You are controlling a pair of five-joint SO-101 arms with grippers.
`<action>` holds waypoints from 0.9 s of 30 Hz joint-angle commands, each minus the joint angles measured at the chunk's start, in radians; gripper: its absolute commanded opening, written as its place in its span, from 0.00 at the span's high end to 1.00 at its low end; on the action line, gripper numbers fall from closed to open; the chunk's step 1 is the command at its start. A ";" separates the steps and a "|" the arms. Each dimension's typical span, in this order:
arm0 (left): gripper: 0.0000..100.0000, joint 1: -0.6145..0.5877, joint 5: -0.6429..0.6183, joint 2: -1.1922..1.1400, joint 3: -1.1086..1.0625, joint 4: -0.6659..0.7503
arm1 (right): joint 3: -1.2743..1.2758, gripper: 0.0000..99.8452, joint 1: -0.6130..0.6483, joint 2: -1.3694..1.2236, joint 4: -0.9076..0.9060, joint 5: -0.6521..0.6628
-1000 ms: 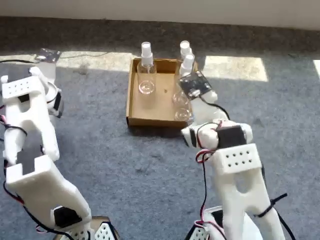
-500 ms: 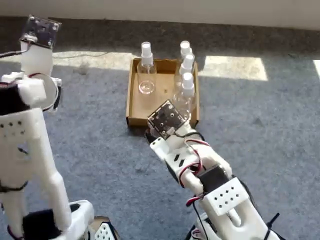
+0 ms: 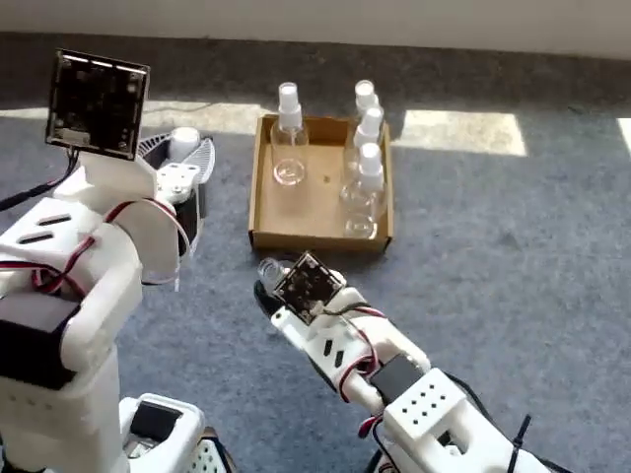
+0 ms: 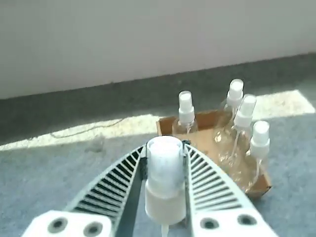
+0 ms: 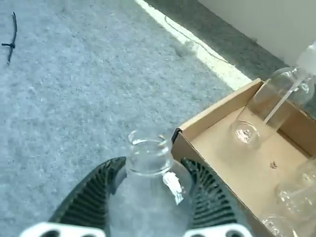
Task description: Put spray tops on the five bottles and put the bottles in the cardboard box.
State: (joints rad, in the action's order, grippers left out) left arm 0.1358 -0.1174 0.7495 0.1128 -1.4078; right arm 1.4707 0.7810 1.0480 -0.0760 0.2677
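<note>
Carpet (image 3: pixel 513 266), grey and nubbly, lies under a shallow brown cardboard box (image 3: pixel 258 197) in the high view. Four clear, round capped bottles (image 3: pixel 288 138) with white spray heads stand upright in the box, one near its left wall and three in a row along its right wall. Left of the box, the left gripper (image 3: pixel 183 150) is clamped on one white spray top (image 3: pixel 184 138). Just before the box's near wall, the right gripper (image 3: pixel 266 284) grips one open bottle (image 3: pixel 268 268). The left wrist view has white ribbed fingers (image 4: pixel 118 177) pressed against the smooth cylindrical spray top (image 4: pixel 165 177), with the box and its four bottles beyond. The right wrist view has dark ribbed fingers (image 5: pixel 106 185) hugging the glossy open bottle (image 5: pixel 148 192) below its bare neck, close beside a corner of the box (image 5: pixel 207 158).
</note>
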 commanded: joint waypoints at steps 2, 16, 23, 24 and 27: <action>0.99 0.054 -0.084 0.018 -0.053 0.141 | 0.050 1.00 -0.008 0.022 0.160 -0.066; 0.99 0.150 -0.091 0.174 -0.515 0.555 | 0.067 1.00 -0.027 0.022 0.191 -0.140; 0.99 0.150 -0.095 0.251 -0.625 0.651 | 0.067 1.00 -0.025 0.022 0.191 -0.140; 0.99 0.150 -0.095 0.251 -0.619 0.666 | 0.067 1.00 -0.027 0.022 0.191 -0.140; 0.99 0.150 -0.095 0.249 -0.572 0.675 | 0.067 1.00 -0.027 0.022 0.191 -0.140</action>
State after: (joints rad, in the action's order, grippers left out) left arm 0.2708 -0.2018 0.9812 -0.5163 -0.7664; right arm 1.5428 0.7672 1.0480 0.0944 0.1389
